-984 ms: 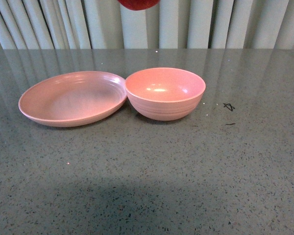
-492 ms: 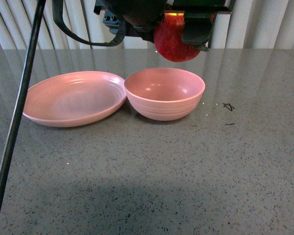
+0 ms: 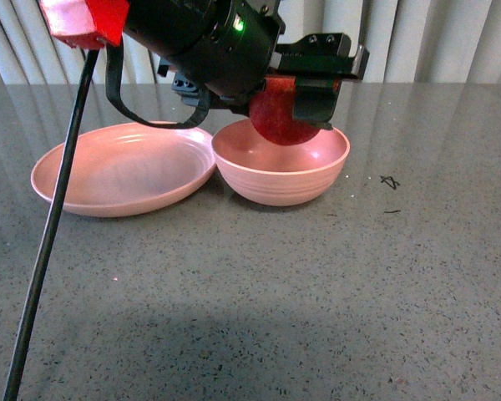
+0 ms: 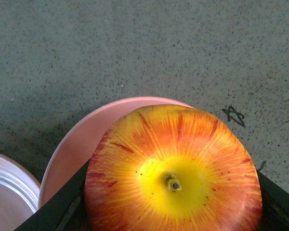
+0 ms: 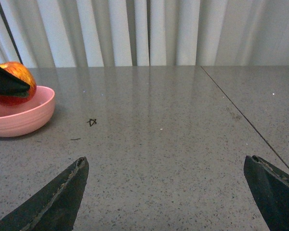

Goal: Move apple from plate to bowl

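Over the bowl, beside the plate toward the surface's far edge, holds the apple clamped in the left claw. Holds the right claw wide apart.

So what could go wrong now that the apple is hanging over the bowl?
Two things, maybe. The left gripper holds the apple low over the bowl, so its fingers could bump the rim and tip the bowl, or shove it into the plate right beside it. Also, if the apple is dropped rather than lowered, it might bounce out or get bruised.
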